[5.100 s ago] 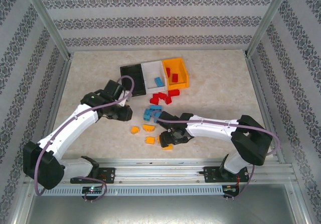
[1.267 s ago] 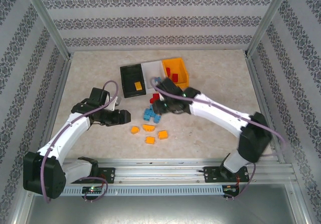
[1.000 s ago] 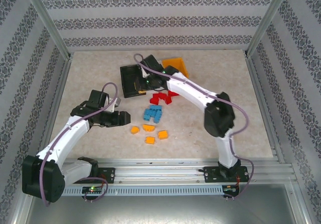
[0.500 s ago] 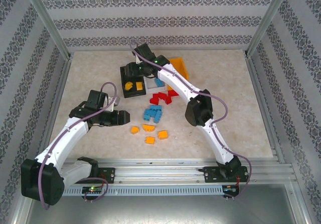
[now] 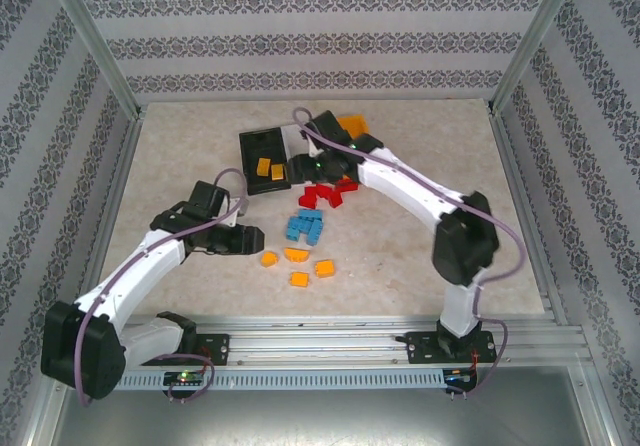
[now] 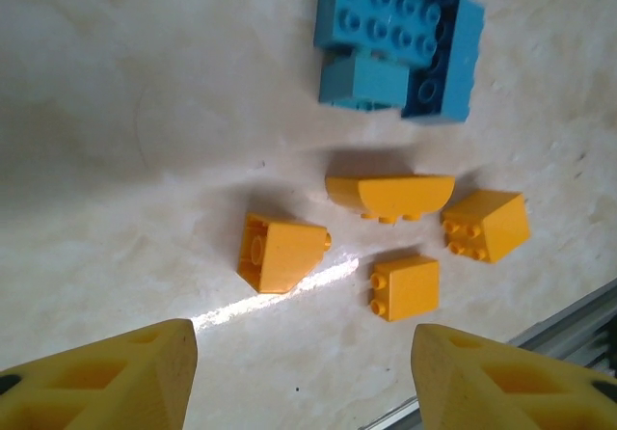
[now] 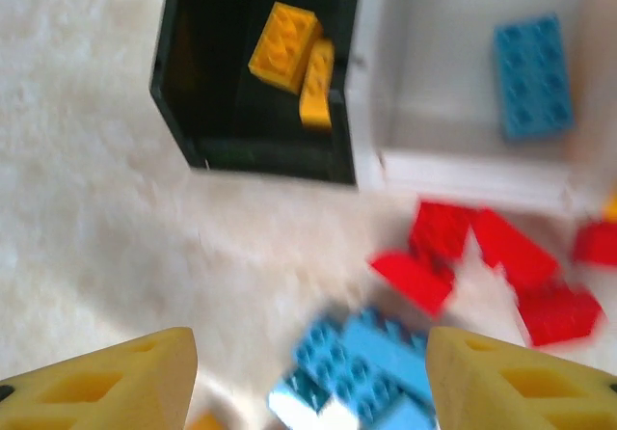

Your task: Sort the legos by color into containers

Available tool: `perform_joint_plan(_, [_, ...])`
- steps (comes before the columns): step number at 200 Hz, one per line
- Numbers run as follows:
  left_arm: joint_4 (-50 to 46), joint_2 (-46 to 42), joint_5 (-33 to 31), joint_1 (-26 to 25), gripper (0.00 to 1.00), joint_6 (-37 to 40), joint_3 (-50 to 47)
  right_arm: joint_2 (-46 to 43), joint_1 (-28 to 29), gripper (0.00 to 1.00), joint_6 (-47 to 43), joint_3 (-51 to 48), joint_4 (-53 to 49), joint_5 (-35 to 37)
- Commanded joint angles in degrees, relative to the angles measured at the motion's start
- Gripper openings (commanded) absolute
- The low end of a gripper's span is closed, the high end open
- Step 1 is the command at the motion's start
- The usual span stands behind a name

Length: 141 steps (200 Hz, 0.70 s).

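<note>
The black bin (image 5: 262, 156) holds two orange legos (image 7: 284, 33). Beside it, the white bin (image 7: 463, 165) holds one blue lego (image 7: 532, 75), and my right arm covers most of it in the top view. The orange bin (image 5: 352, 126) stands at the right end of the row. Red legos (image 5: 325, 196), blue legos (image 5: 304, 228) and several orange legos (image 5: 295, 264) lie loose on the table. My right gripper (image 7: 310, 362) hangs open and holds nothing, above the blue and red piles in front of the bins. My left gripper (image 6: 304, 358) is open, low, just left of the orange legos (image 6: 280, 255).
The metal rail (image 5: 320, 341) runs along the table's near edge, close in front of the orange legos. Patterned walls enclose the table at the back and on both sides. Bare tabletop lies to the right of the piles.
My right gripper opened over the black bin, which now holds a second orange lego, then drew back toward the loose piles. My left gripper dipped toward the orange legos.
</note>
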Motion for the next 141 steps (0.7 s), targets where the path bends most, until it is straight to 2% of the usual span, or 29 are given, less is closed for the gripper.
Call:
perform_joint_plan(1, [-4.14, 3.36, -8.19, -4.38, 0.61, -1.0, 2.89, -6.91, 0.59, 0.64, 2.1, -10.75, 5.02, 0.73])
perform_joint_plan(51, [-2.44, 8.28, -11.54, -11.09, 0.57, -4.57, 3.87, -16.64, 2.32, 0.64, 5.44, -28.9, 9.06, 1.37])
perform_joint_plan(81, [-1.91, 13.54, -11.38, -12.59, 0.57, -4.16, 4.66, -18.97, 2.41, 0.65, 5.9, -32.53, 9.75, 0.74])
perform_joint_plan(141, [-1.35, 18.6, -12.81, -13.75, 0.56, -4.19, 6.76, -21.41, 2.17, 0.65, 5.54, -35.53, 10.11, 1.13])
